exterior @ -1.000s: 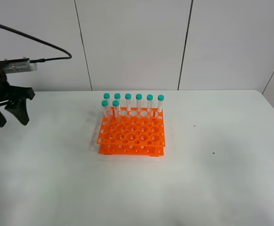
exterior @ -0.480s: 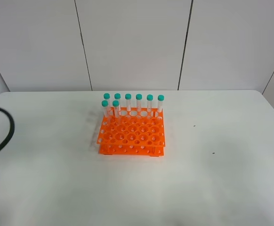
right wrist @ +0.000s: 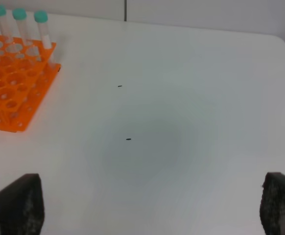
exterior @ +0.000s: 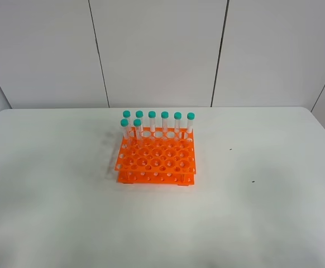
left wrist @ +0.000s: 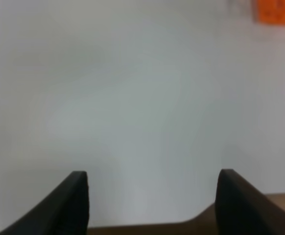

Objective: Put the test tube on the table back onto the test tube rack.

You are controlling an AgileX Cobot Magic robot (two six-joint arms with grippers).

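Observation:
The orange test tube rack (exterior: 156,162) stands in the middle of the white table (exterior: 263,195). Several clear teal-capped test tubes (exterior: 152,121) stand upright in its two back rows. No tube lies on the table in any view. Neither gripper shows in the exterior high view. My left gripper (left wrist: 152,172) is open and empty over bare table, with a corner of the rack (left wrist: 277,11) far off. My right gripper (right wrist: 152,176) is open and empty, well to the right of the rack (right wrist: 10,93) and three of its tubes (right wrist: 41,24).
Two small dark specks (exterior: 253,181) lie on the table right of the rack. A panelled white wall (exterior: 157,50) stands behind the table's far edge. The table's edge and rounded corner (left wrist: 201,220) show near the left gripper.
The left arm, at the table's left edge one second ago, has pulled back out of the exterior high view. Only its cable showed half a second ago. The rack and tubes have not moved.

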